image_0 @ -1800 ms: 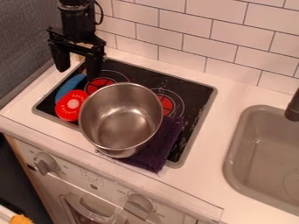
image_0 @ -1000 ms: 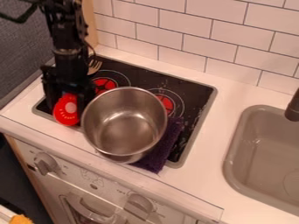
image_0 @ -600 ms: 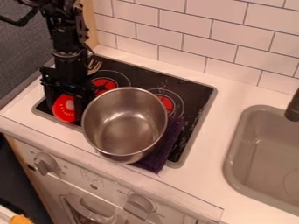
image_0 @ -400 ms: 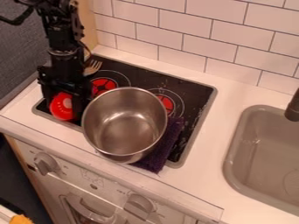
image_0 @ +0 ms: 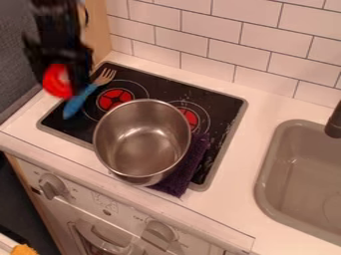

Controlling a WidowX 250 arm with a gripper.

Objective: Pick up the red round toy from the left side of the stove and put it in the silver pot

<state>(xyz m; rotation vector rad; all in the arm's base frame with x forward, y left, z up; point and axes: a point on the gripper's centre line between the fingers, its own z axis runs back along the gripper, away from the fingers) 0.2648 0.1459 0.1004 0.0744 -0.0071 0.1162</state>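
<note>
"Where do we find the gripper?"

"We see the black gripper (image_0: 61, 82) at the upper left, raised above the left corner of the black stovetop (image_0: 223, 109)."

"And is it holding anything?"

"Yes, we see its two fingers pinching a toy tomato slice (image_0: 51, 84), round and red with a paler middle, hanging in the air. The slice is somewhat blurred."

"What lies nearest below?"

"We have a fork (image_0: 76, 103) with a blue handle, lying slantwise on the stovetop's left side, its tines pointing up and to the right, beside a burner with a red center (image_0: 116, 98)."

"What else is on the stove?"

"We find an empty steel pot (image_0: 141, 144) near the front edge, its mouth facing up. A dark purple cloth (image_0: 194, 162) shows along its lower right side, reaching over the stovetop's rim."

"And around it?"

"We see a white countertop (image_0: 230, 201), a gray sink (image_0: 289, 172) at the right with part of a dark faucet (image_0: 334, 124), white wall tiles (image_0: 210, 25) behind, and stove knobs (image_0: 52, 186) on the front below."
</note>
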